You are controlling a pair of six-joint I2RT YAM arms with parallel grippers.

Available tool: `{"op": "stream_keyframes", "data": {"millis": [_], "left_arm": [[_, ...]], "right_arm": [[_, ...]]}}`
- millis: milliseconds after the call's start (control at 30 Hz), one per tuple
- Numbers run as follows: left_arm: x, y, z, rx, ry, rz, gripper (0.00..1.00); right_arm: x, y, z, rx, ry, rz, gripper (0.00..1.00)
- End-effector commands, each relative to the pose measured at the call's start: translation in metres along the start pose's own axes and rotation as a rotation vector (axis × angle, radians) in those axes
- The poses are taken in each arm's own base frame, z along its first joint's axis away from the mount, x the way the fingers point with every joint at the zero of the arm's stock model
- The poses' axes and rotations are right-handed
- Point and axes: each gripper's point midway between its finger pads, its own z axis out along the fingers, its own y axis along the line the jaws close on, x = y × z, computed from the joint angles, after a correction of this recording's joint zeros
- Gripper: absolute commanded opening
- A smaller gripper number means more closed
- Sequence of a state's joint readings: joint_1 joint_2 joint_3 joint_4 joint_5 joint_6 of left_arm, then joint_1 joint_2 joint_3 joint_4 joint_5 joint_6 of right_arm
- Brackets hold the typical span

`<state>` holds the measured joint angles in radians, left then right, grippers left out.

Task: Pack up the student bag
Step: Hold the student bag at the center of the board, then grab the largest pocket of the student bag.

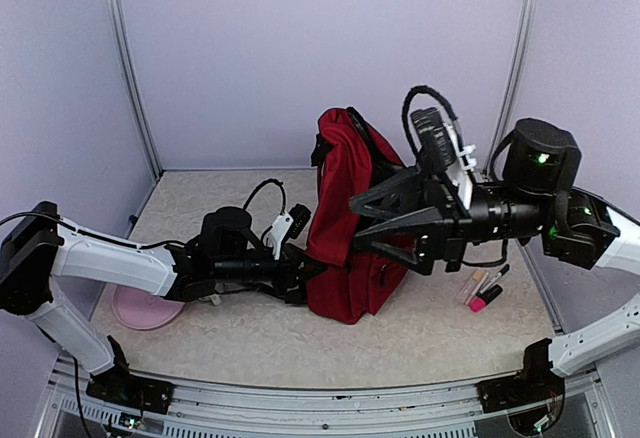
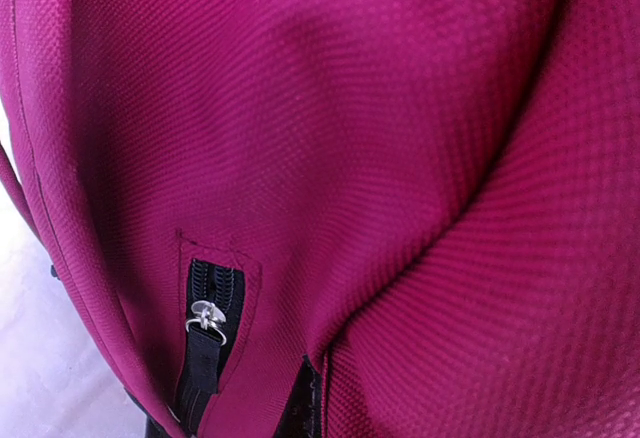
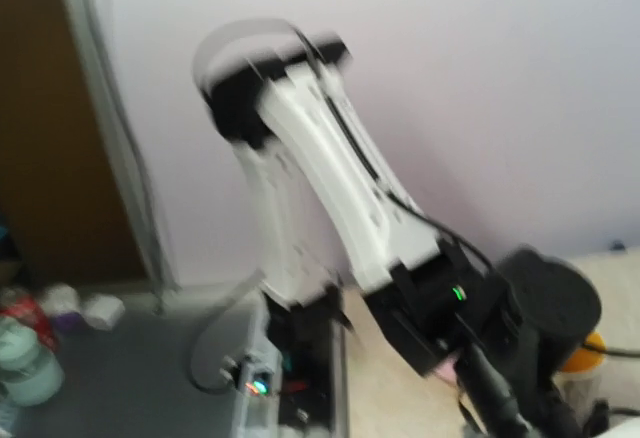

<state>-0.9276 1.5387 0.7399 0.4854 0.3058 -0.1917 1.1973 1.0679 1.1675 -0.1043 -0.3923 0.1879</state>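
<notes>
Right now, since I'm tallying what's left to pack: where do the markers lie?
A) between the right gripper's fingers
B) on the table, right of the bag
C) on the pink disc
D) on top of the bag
B: the markers lie on the table to the right of the student bag, and the right gripper is open and holds nothing.

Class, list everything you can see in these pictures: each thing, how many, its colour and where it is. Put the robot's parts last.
bag: 1, dark red, upright at the table's centre
zipper: 1, black with a silver pull, low on the bag
disc: 1, pink, flat on the left, beside the left arm
pens: small cluster, pink and dark, right of the bag; count unclear
table: 1, beige, speckled
left gripper: 1, black, against the bag's lower side; jaws hidden
right gripper: 1, black, open, raised in front of the bag
</notes>
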Motion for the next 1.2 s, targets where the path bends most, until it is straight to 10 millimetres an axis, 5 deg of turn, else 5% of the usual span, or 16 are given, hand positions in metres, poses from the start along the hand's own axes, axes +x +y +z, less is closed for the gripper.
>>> {"op": "stream_keyframes", "data": {"millis": [0, 133, 367, 567, 967, 1167], "left_arm": [[-0.029, -0.001, -0.003, -0.004, -0.078, 0.052, 0.0], [-0.031, 0.001, -0.003, -0.013, -0.08, 0.059, 0.0], [-0.03, -0.001, -0.001, 0.001, -0.077, 0.058, 0.0], [-0.036, -0.006, -0.002, 0.013, -0.088, 0.068, 0.0], [-0.037, -0.021, 0.004, 0.044, -0.075, 0.094, 0.0], [-0.039, -0.029, 0.005, 0.057, -0.076, 0.111, 0.0]], "right_arm": [[0.083, -0.031, 0.042, 0.163, 0.241, -0.06, 0.63], [0.141, -0.048, 0.042, 0.292, 0.294, -0.117, 0.53], [0.209, -0.114, 0.011, 0.676, 0.398, -0.152, 0.38], [0.204, -0.151, -0.019, 0.888, 0.353, -0.186, 0.35], [0.191, -0.18, -0.012, 0.975, 0.317, -0.207, 0.29], [0.187, -0.185, -0.008, 0.969, 0.315, -0.231, 0.03]]}}
